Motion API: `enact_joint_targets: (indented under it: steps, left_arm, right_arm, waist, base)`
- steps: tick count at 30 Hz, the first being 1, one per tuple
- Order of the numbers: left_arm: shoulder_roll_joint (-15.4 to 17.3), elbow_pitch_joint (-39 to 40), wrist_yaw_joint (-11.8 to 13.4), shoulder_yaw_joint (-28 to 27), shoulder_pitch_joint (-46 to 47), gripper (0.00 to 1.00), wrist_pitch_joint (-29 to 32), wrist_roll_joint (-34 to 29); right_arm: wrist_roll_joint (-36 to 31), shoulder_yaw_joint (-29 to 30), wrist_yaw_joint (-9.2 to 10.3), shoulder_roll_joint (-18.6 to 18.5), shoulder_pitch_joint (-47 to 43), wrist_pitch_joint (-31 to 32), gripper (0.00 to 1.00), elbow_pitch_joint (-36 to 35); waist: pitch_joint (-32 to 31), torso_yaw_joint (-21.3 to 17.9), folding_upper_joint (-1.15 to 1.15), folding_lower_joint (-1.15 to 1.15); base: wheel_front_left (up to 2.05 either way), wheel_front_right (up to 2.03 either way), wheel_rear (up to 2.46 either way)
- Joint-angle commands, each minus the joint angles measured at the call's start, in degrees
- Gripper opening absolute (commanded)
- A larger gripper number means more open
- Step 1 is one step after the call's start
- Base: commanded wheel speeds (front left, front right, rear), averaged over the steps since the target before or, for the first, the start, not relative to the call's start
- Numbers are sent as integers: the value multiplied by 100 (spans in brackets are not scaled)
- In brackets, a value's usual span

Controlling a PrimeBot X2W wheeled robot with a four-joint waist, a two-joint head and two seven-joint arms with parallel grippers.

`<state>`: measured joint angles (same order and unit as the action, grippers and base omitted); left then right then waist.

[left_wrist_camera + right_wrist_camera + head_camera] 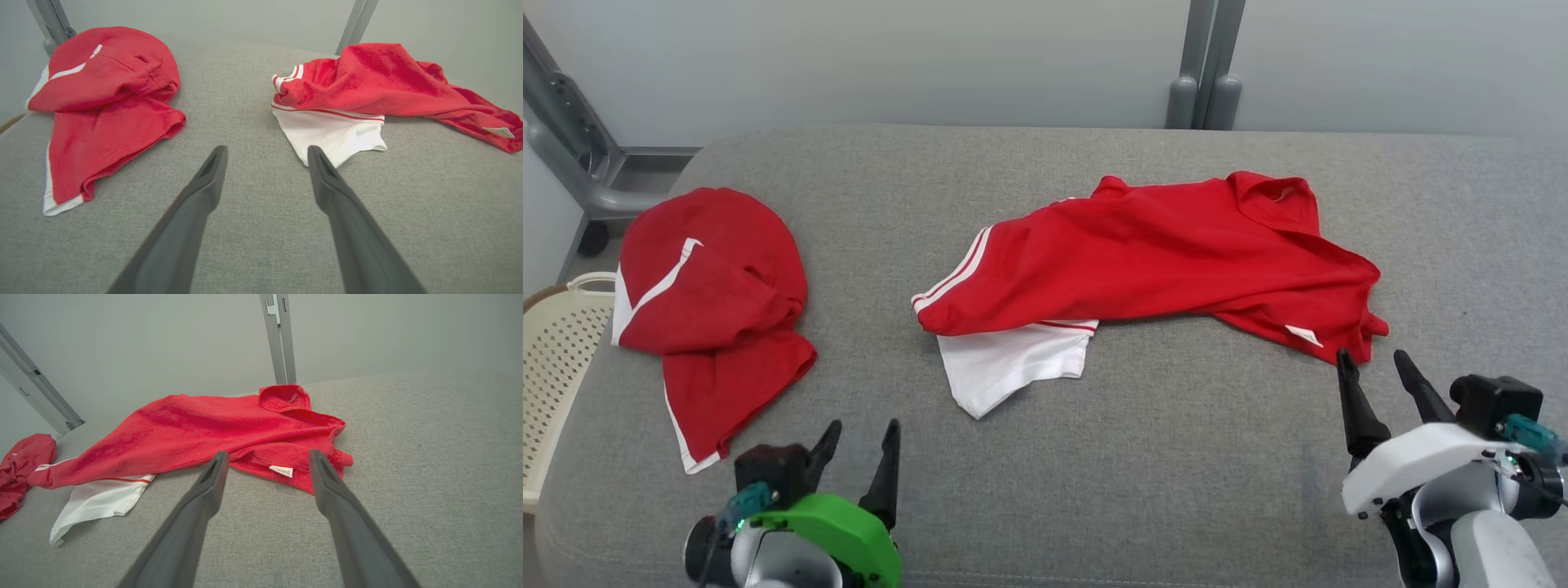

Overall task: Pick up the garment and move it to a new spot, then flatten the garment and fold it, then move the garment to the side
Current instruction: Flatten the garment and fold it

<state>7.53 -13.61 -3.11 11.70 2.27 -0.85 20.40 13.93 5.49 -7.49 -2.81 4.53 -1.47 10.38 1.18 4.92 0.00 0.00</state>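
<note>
A red garment with white trim lies crumpled across the middle of the grey padded table; a white part sticks out under its left end. It appears as the red garment at the right of the left wrist view and as the red garment ahead in the right wrist view, with a white label near its hem. My left gripper stands open near the table's front left, short of the white part. My right gripper is open just before the garment's right hem, holding nothing.
A second red garment with white stripes lies bunched at the table's left, also the second garment in the left wrist view. A cream perforated basket stands off the left edge. Grey metal posts rise behind the table.
</note>
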Motion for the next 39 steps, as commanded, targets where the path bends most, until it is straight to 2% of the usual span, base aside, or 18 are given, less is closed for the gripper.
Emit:
enact_joint_targets:
  steps: [1, 8, 13, 17, 22, 27, 28, 29, 31, 32, 33, 34, 35, 39]
  left_arm:
    - [-26, -101, -78, 46, 211, 100, 177, 72]
    - [-207, -896, -99, 283, 1065, 100, 1322, 373]
    - [-344, -1424, 46, 350, 1633, 100, 1711, 584]
    - [-402, -1794, 151, 433, 1986, 100, 1881, 668]
    - [-429, -2054, 272, 493, 2243, 100, 2053, 801]
    - [-438, -2207, 568, 556, 2372, 100, 2109, 750]
    - [-440, -2236, 602, 574, 2382, 97, 2127, 757]
    - [-442, -2270, 616, 593, 2387, 89, 2173, 775]
    - [-446, -2326, 631, 649, 2377, 67, 2274, 801]
    - [-448, -2345, 629, 685, 2362, 45, 2335, 820]
    - [-450, -2342, 630, 707, 2352, 33, 2368, 835]
    - [-454, -2337, 634, 743, 2340, 10, 2400, 844]
    - [-455, -2338, 634, 772, 2318, 0, 2446, 873]
    - [-459, -2280, 646, 857, 2301, 0, 2509, 953]
  right_arm:
    - [-45, 56, 0, -19, 105, 188, 100, -43]
    - [-1009, 451, 0, -14, 663, 1477, 100, -268]
    - [-1193, 563, 1, -10, 1049, 2089, 100, -357]
    - [-1410, 571, 1, -20, 1264, 2333, 100, -437]
    - [-1364, 503, 1, -15, 1396, 2428, 100, -517]
    - [-1359, 420, 1, -16, 1428, 2454, 100, -510]
    - [-1385, 416, 1, -17, 1441, 2469, 100, -507]
    - [-1422, 416, 1, -17, 1456, 2476, 100, -508]
    - [-1548, 413, 1, -16, 1472, 2504, 100, -517]
    - [-1598, 400, 1, -16, 1477, 2526, 100, -505]
    - [-1642, 395, 1, -16, 1485, 2593, 100, -476]
    - [-1688, 380, 1, -16, 1497, 2675, 100, -436]
    - [-1699, 368, 1, -16, 1517, 2766, 100, -399]
    - [-1760, 452, 1, -15, 1664, 3112, 100, -195]
  waist:
    - [53, -40, 0, 0]
    - [343, -233, 0, 0]
    - [613, -354, 0, 0]
    - [773, -434, 0, 0]
    - [894, -499, 0, 0]
    - [951, -508, 0, 0]
    - [957, -506, 0, 0]
    - [962, -501, 0, 0]
    - [973, -490, 0, 0]
    - [978, -483, 0, 0]
    - [986, -476, 0, 0]
    - [993, -469, 0, 0]
    - [1004, -462, 0, 0]
    - [1066, -428, 0, 0]
  base:
    - [0, 0, 0]
    - [0, 0, 0]
    - [0, 0, 0]
    - [0, 0, 0]
    - [0, 0, 0]
    - [0, 0, 0]
    - [0, 0, 0]
    - [0, 0, 0]
    - [0, 0, 0]
    - [0, 0, 0]
    - [0, 0, 0]
    - [0, 0, 0]
    - [0, 0, 0]
    - [0, 0, 0]
